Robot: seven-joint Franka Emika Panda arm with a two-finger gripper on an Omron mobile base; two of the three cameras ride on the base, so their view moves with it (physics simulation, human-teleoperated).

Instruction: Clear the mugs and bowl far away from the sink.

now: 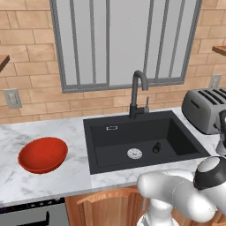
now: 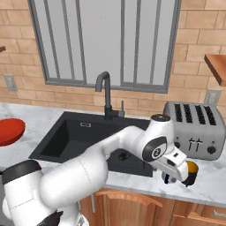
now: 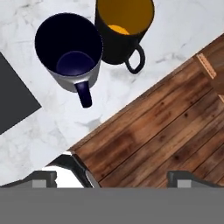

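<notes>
Here the pincer [image 2: 176, 180] hangs spread and empty over the worktop's [image 3: 175, 30] near edge, the white mug [image 3: 70, 52] and black mug [image 3: 120, 33] just beyond, right of the sink [image 1: 141, 139].

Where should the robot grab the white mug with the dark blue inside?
Probably from above, pinching the white mug's rim, one finger inside. It stands upright with its mouth open, and the black mug stands close beside it, so pick the side away from that.

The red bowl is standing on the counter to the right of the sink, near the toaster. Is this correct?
Not quite. The red bowl stands on the counter left of the sink, as the left base view shows. The toaster is on the sink's right, away from it.
</notes>
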